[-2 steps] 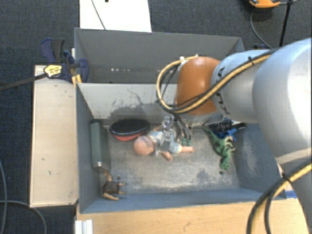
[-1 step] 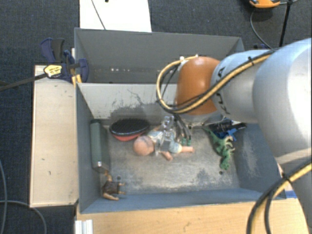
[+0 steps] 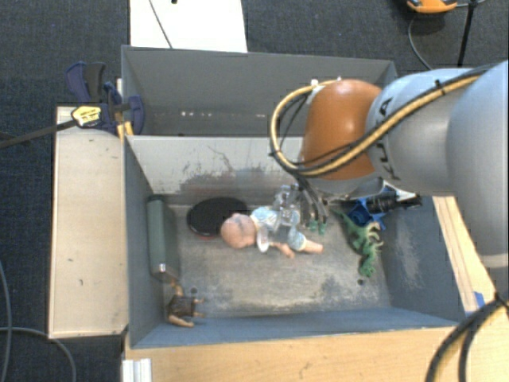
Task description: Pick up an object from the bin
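At the lower left of the bin [image 3: 254, 289] lies a small brown figure [image 3: 181, 307], above it a grey-green cylinder [image 3: 157, 233] along the left wall, and at mid-frame a baby doll [image 3: 266, 235] with a green toy dinosaur [image 3: 364, 243] to its right and a black disc [image 3: 211, 215] just behind its head. The hand [image 3: 298, 212] sits low over the doll's body; whether it is open or closed I cannot tell. This looks like the grasping step, and the next move calls for a firm close on the torso, then a straight lift
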You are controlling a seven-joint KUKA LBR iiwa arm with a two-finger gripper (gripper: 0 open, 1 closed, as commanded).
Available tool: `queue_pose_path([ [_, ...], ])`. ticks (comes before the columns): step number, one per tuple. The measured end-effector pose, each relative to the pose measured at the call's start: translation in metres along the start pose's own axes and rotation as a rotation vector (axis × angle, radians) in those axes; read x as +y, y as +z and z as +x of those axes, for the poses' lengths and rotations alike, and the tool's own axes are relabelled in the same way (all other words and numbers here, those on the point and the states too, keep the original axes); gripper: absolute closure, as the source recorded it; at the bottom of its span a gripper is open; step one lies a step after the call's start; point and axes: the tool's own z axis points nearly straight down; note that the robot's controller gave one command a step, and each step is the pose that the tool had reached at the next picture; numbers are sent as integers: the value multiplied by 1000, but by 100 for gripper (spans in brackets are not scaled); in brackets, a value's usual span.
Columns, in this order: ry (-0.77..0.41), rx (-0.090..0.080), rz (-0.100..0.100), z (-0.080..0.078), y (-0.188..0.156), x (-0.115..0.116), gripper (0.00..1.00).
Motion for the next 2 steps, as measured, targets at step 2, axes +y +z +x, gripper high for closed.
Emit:
queue_pose_path([
  [2,-25,1,1,26,-79,16,100],
])
